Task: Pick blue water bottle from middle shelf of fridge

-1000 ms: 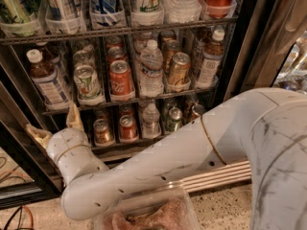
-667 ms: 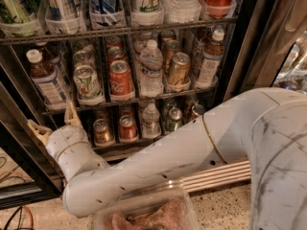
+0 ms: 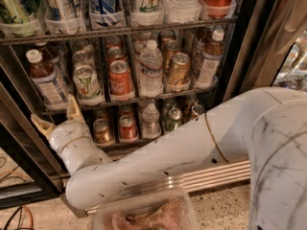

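Note:
The fridge [image 3: 242,56] stands open in front of me. Its middle shelf [image 3: 144,97] holds bottles and cans in clear lanes. A blue water bottle [image 3: 45,76] with brown liquid, white cap and pale label stands at the shelf's far left. A second one like it [image 3: 209,57] stands at the far right. My gripper [image 3: 56,115] is open and empty. It points up just below and in front of the left bottle, at the shelf's front edge. One fingertip [image 3: 73,107] is near the green-white can [image 3: 88,83].
A red can [image 3: 120,78], a clear ribbed water bottle [image 3: 151,68] and a gold can [image 3: 178,68] fill the shelf's middle. Short cans [image 3: 103,131] sit on the rack below. The black door frame [image 3: 24,150] is close on the left. A plastic container [image 3: 144,214] lies at the bottom.
My gripper has risen a little toward the left end of the middle shelf. The bottles and cans have not moved.

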Tool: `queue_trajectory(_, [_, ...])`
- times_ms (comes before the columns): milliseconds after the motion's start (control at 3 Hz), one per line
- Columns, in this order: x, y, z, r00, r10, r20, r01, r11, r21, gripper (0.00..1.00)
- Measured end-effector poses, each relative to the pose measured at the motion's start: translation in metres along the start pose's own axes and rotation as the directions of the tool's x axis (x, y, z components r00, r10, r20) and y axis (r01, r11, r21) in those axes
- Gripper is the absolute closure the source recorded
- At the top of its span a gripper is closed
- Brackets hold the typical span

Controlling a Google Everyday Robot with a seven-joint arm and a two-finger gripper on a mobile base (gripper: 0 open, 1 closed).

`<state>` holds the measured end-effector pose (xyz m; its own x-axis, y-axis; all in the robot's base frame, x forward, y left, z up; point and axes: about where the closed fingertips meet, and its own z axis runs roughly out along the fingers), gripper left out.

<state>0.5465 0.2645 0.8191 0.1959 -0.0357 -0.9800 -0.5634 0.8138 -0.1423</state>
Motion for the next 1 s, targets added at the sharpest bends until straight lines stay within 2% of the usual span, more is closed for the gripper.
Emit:
queue_trajectory(667, [-0.002, -0.01, 0.01, 0.999, -0.031, 0.011, 0.031, 0.9994, 0.014, 0.31])
queue_trajectory(1000, [-0.001, -0.01, 0.023, 0.999, -0.034, 0.015, 0.034, 0.9994, -0.004, 0.33])
